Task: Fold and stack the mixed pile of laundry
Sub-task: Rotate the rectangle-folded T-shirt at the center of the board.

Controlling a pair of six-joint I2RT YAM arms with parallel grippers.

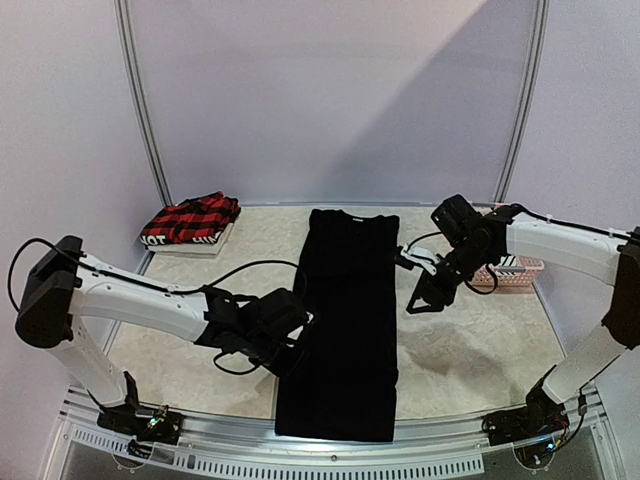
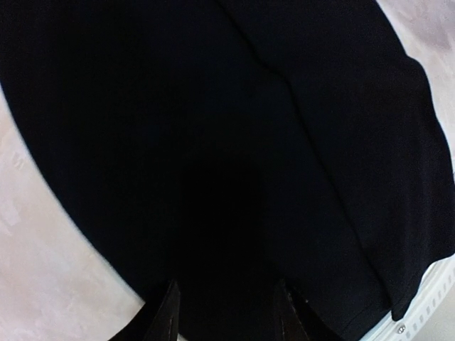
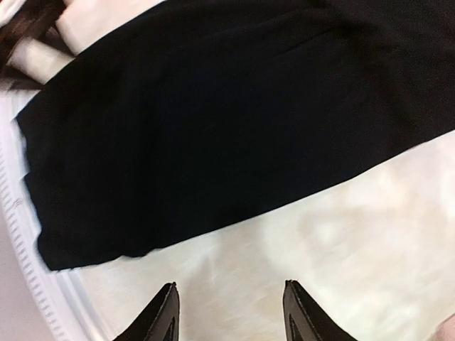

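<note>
The black T-shirt, folded into a long strip, is lying down the middle of the desk as the left tool is hanging wide over its left edge and the right tool is hovering wide over the desk just beside its right edge, with the plaid piece sitting in the far-left corner.

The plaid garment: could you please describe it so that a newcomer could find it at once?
Start at the table and go to its far left corner, beside the metal pole. There a folded plaid garment lies atop a small stack. It is the only red-and-black checked cloth; the long T-shirt in the middle is plain black.
</note>
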